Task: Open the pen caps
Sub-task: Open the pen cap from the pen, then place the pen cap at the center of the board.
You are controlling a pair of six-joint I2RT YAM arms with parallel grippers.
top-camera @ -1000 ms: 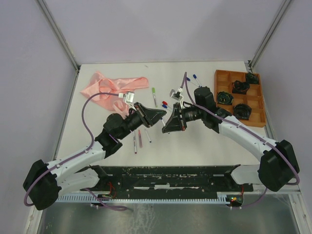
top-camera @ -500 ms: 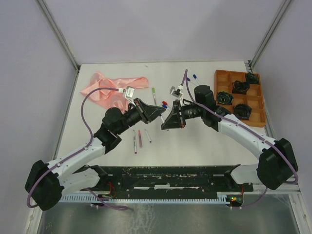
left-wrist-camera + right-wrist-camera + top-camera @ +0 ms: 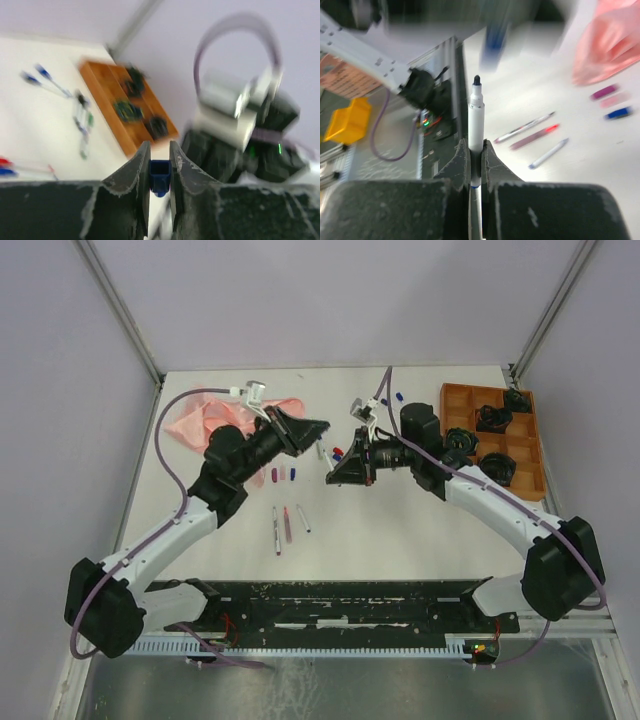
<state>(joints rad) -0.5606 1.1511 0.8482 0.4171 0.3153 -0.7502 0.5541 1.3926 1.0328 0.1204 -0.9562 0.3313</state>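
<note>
Two claws: we see the left claw (image 3: 159, 152) and the right claw (image 3: 475, 148) raised over the table (image 3: 400, 530), tips facing each other with a gap between them
Left claw: closed on a blue cap (image 3: 160, 176); the cap sits between the fingers just behind their tips; its hollow end seems to face outward
Right claw: clamped on a white pen (image 3: 476, 120); the barrel runs up between the fingers and stands out well past their tips; the dark nib (image 3: 476, 80) is bare at the far end
Step in hand: we judge this pen opened; cap in one claw, barrel in the other, the two apart; what remains of this round is setting both down
Past the right claw: three pens (image 3: 532, 136) lie side by side on the table off its right finger; farther out on that side loose caps (image 3: 604, 92), purple, pink and blue, lie near a pink cloth (image 3: 607, 45)
Past the left claw: an orange tray (image 3: 102, 85) with dark round things in it, well apart from the tips; pens with blue ends (image 3: 50, 80) lie off the left finger
Next move: we reckon the left claw must carry the cap beside the loose ones and release it low, since so small a piece may bounce or roll; the right claw must lay the pen flat, nib kept off the cloth
</note>
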